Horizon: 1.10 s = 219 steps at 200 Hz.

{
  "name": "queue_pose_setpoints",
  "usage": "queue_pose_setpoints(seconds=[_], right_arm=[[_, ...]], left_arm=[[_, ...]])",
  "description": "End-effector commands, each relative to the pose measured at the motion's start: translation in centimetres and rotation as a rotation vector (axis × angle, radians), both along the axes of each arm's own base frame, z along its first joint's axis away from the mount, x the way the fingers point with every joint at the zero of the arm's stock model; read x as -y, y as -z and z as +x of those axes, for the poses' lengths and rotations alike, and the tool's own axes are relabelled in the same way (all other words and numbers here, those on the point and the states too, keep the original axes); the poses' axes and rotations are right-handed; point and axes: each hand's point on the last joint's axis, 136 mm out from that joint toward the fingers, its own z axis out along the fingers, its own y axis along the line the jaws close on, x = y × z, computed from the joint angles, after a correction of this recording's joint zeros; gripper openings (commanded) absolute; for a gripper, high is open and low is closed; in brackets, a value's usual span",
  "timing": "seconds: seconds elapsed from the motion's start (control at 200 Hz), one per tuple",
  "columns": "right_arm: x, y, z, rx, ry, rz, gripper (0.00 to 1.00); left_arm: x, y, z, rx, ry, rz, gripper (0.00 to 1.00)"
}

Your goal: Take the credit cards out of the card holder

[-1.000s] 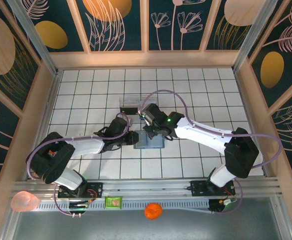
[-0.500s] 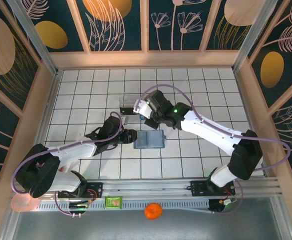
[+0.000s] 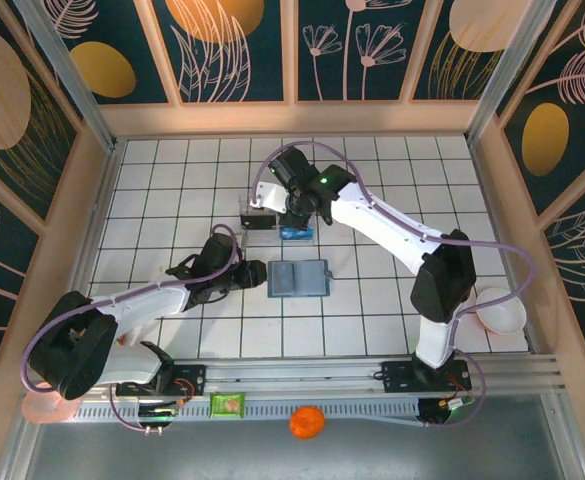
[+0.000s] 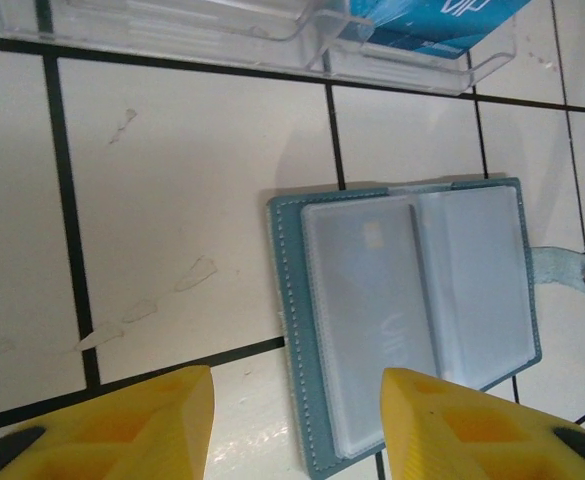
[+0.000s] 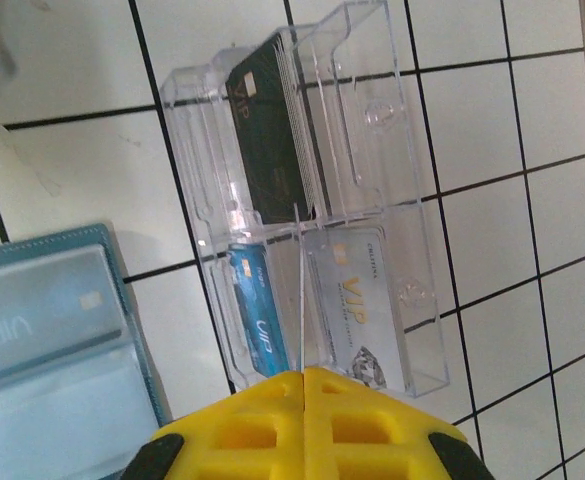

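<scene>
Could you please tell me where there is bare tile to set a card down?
Free: the far rows between the clear tray and the back wall, the left tiles beside the left wall, and the near row between the card holder and the rail. Crowded: the centre, where tray, holder, the left tool and the right tool cluster.

The letters VIP stand in gold on the pale card [image 5: 362,300] in the clear tray [image 5: 372,110], under a smaller line too fine to read. VIP also shows on the blue card [image 5: 257,315], the black card [image 5: 272,140], and faintly on the grey card [image 5: 32,315] inside the card holder [image 5: 135,340].
</scene>
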Motion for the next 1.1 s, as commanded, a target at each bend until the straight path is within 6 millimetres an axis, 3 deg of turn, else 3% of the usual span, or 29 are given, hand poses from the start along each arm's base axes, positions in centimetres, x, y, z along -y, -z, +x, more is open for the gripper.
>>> queue_pose_setpoints(seconds=[0.0,0.666,1.091], right_arm=[[1.0,0.2,-0.4,-0.015,-0.068,-0.063,0.00],[1.5,6.5,-0.1,-0.097,-0.156,-0.141,0.00],[1.4,8.3,1.2,-0.098,-0.162,-0.155,0.00]], left_arm=[[-0.5,-0.1,0.1,-0.022,-0.023,0.013,0.47],[-0.5,0.8,0.7,-0.067,-0.049,0.013,0.46],[-0.6,1.3,0.9,-0.082,-0.056,0.016,0.46]])
